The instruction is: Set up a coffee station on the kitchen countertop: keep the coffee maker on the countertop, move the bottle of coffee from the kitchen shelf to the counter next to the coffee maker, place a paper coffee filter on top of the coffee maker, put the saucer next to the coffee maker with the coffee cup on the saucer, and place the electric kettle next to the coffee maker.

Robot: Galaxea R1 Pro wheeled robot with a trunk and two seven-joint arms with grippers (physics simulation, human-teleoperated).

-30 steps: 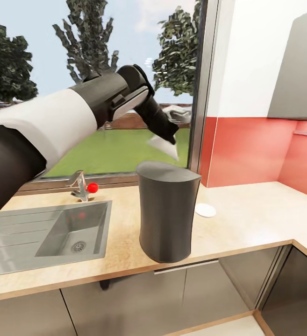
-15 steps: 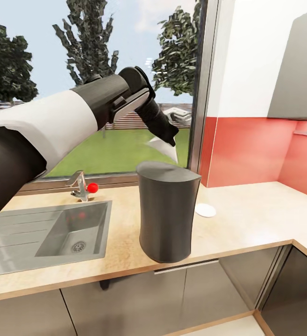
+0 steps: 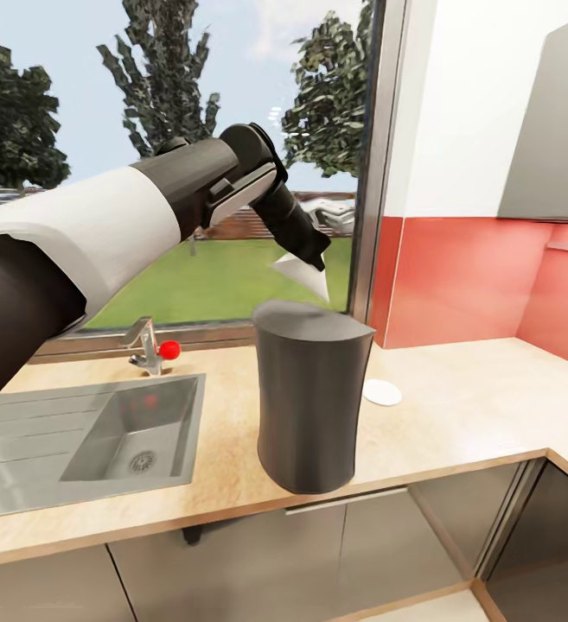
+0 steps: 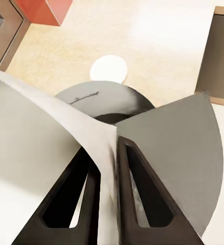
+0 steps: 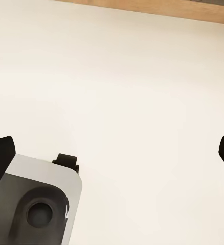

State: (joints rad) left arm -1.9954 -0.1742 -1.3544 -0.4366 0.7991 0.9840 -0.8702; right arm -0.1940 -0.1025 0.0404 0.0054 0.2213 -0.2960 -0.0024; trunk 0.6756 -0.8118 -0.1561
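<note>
white paper coffee filter (image 3: 303,275) hangs pinched in the left gripper (image 3: 314,257) at 12 o'clock above the matte charcoal coffee maker (image 3: 309,402); it should be lowered squarely onto the flat top. left wrist: fingers (image 4: 137,196) clamp the thin sheet, with the saucer (image 4: 109,69) beyond. right gripper (image 5: 114,158) is spread.

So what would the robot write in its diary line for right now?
left gripper: shut on paper coffee filter | filter: above coffee maker, not yet on top | saucer: on countertop beside maker | right gripper: open
</note>
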